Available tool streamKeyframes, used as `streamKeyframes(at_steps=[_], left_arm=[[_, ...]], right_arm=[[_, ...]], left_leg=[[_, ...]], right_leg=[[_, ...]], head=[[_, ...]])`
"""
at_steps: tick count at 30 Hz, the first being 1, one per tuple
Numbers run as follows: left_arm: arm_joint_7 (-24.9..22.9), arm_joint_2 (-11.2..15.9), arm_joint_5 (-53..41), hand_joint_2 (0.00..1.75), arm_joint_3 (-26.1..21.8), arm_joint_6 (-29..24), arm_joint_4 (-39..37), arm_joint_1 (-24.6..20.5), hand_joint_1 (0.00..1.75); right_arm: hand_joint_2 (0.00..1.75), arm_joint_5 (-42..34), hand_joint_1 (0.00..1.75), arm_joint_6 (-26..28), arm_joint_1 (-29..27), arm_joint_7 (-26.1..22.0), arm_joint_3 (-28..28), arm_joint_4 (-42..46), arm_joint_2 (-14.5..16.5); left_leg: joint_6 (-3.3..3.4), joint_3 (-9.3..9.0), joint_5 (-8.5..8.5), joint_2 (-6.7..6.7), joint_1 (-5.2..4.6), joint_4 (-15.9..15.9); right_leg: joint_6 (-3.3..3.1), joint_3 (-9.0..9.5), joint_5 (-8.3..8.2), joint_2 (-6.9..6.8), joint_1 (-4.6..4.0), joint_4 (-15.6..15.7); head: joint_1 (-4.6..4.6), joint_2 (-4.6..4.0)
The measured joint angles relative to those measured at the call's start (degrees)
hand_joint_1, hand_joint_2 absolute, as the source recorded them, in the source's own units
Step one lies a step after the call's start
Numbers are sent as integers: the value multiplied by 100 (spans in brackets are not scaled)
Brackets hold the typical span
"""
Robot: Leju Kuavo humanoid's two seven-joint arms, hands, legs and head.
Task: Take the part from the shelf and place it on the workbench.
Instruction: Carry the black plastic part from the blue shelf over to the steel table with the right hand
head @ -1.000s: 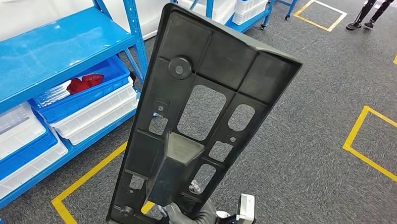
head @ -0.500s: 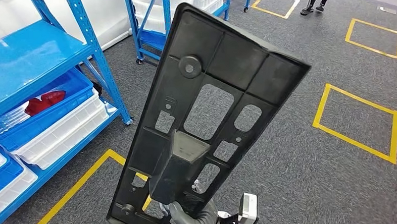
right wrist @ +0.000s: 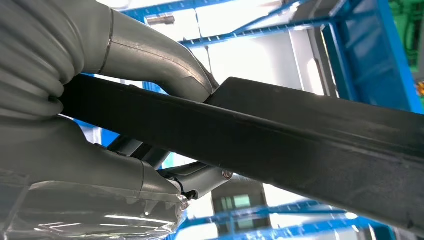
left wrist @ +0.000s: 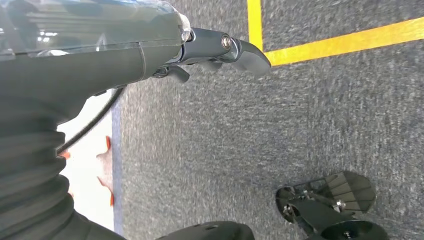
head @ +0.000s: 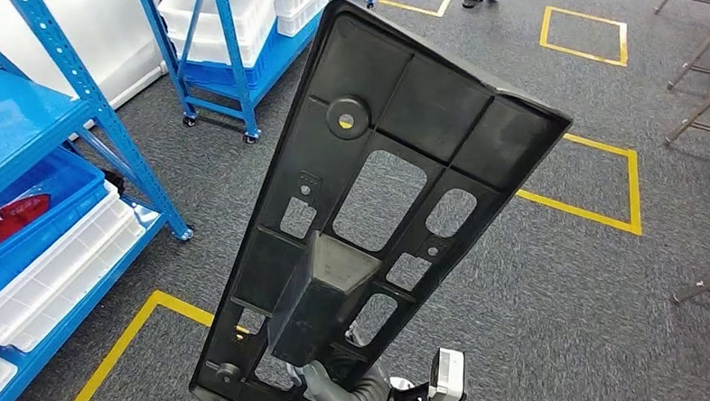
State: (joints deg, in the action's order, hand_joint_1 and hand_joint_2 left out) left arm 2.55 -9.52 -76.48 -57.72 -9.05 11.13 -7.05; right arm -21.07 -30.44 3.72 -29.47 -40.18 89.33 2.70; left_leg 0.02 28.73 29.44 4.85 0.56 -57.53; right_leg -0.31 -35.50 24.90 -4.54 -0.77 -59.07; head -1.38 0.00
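Note:
The part (head: 428, 100) is a long black plastic panel with ribs and several cut-outs. It stands tilted, nearly upright, in the middle of the head view. My right hand (head: 341, 394) grips its lower end from below. In the right wrist view the grey thumb (right wrist: 155, 57) lies on one face of the panel's edge (right wrist: 310, 135) and the fingers (right wrist: 200, 180) on the other. My left hand (left wrist: 105, 55) hangs over the grey carpet, its fingers (left wrist: 242, 50) apart and holding nothing.
A blue shelf (head: 29, 118) with white bins (head: 54, 273) and a blue bin (head: 26, 191) stands at the left. Further back is a blue wheeled rack (head: 226, 64). Yellow tape squares (head: 609, 212) mark the carpet. Metal legs (head: 705, 80) stand at the right.
The whole picture has shifted: the camera has turned to the right, so the blue shelf now lies further left. The part stays in my right hand, held the same way.

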Motion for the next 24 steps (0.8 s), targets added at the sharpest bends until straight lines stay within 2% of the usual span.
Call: streamKeyframes(at_steps=[2,3,4,5,6,7,8,9,10,11,12,13,14,15,16,17,18,20,22,23,24], left_arm=[[49,8,-2,175,-1,1,0,-8,0],[74,12,-3,175,-2,1,1,-21,0],[100,17,-4,175,-2,2,1,-35,0],[126,23,1,175,-3,4,1,-44,0],[150,28,10,175,-4,8,2,-54,0],[166,31,20,175,-5,14,2,-67,0],[178,33,31,175,-8,21,2,-85,0],[184,35,36,175,-9,30,2,-105,0],[186,39,38,175,-11,37,2,-116,0],[187,46,39,175,-12,44,1,-116,0],[187,55,38,175,-13,49,1,-105,0],[186,62,37,175,-14,56,1,-85,0],[186,67,36,175,-15,62,0,-65,0],[183,70,34,175,-15,66,0,-46,0],[180,73,33,175,-16,69,0,-25,0],[177,74,33,175,-16,69,0,-12,0],[174,77,33,175,-17,69,0,-5,0],[176,76,33,175,-17,68,0,-1,0],[175,78,32,175,-17,71,0,15,0],[173,80,28,175,-17,76,0,27,0],[169,83,23,175,-17,85,0,35,0]], right_arm=[[175,63,175,42,-19,-33,20,47,5],[175,107,175,57,-33,-56,30,76,7],[175,155,175,77,-40,-81,39,108,8],[175,206,175,99,-41,-105,45,143,9],[175,256,175,124,-41,-125,57,175,9],[175,302,175,150,-37,-138,75,201,7],[175,352,175,181,-36,-145,98,225,2],[175,401,175,210,-37,-152,129,248,-4],[175,444,175,237,-37,-163,161,273,-11],[175,480,175,261,-38,-175,193,308,-18],[175,500,175,274,-37,-188,225,347,-22],[175,509,175,285,-32,-199,252,384,-27],[175,511,175,297,-27,-204,273,416,-30],[175,513,175,306,-24,-206,287,442,-35],[175,515,175,313,-24,-206,298,463,-43],[175,518,175,316,-27,-205,308,484,-51],[175,523,175,316,-33,-205,320,504,-61],[175,548,175,321,-28,-210,340,540,-78],[175,630,175,357,-21,-230,361,572,-92],[175,692,175,391,-23,-243,376,590,-103],[175,757,175,428,-31,-253,399,616,-119]], left_leg=[[-56,-30,22,107,-12,30],[-83,-45,53,93,-6,19],[-104,-23,125,14,1,-65],[-120,62,252,-109,9,-272],[-128,218,420,-256,19,-607],[-137,422,593,-347,19,-1008],[-146,616,709,-388,19,-1370],[-153,744,725,-403,20,-1581],[-156,769,625,-412,22,-1573],[-157,690,422,-435,30,-1344],[-160,543,175,-508,45,-964],[-162,401,-3,-660,65,-598],[-151,289,-107,-804,82,-316],[-132,236,-134,-917,87,-162],[-102,228,-107,-966,78,-127],[-59,224,-113,-917,75,-104],[-19,221,-131,-852,74,-80],[61,200,-165,-714,81,-30],[106,190,-166,-564,54,-12],[116,190,-160,-481,38,-13],[122,187,-151,-399,27,-14]], right_leg=[[-60,-1,2,110,-18,39],[-89,16,-10,175,-5,76],[-125,39,-25,239,16,114],[-159,65,-39,303,40,150],[-182,77,-43,365,50,164],[-198,81,-42,431,53,166],[-205,83,-38,507,51,163],[-206,88,-35,586,50,158],[-202,96,-32,668,52,150],[-190,107,-25,756,58,136],[-170,113,-12,841,66,113],[-141,104,3,923,65,75],[-105,75,9,1000,70,36],[-66,37,6,1067,76,9],[-24,-1,-11,1132,81,-1],[18,-31,-33,1197,93,8],[51,-48,-36,1184,96,-1],[108,-175,107,922,81,-247],[148,-503,436,596,85,-917],[163,-693,578,537,97,-1288],[170,-821,637,507,109,-1533]], head=[[-1,0],[-2,0],[-2,0],[-2,0],[-2,0],[-2,0],[-2,0],[-2,0],[-2,0],[-2,0],[-2,0],[-2,0],[-2,1],[-1,1],[-1,1],[-1,1],[-1,1],[-1,1],[1,0],[1,0],[1,0]])
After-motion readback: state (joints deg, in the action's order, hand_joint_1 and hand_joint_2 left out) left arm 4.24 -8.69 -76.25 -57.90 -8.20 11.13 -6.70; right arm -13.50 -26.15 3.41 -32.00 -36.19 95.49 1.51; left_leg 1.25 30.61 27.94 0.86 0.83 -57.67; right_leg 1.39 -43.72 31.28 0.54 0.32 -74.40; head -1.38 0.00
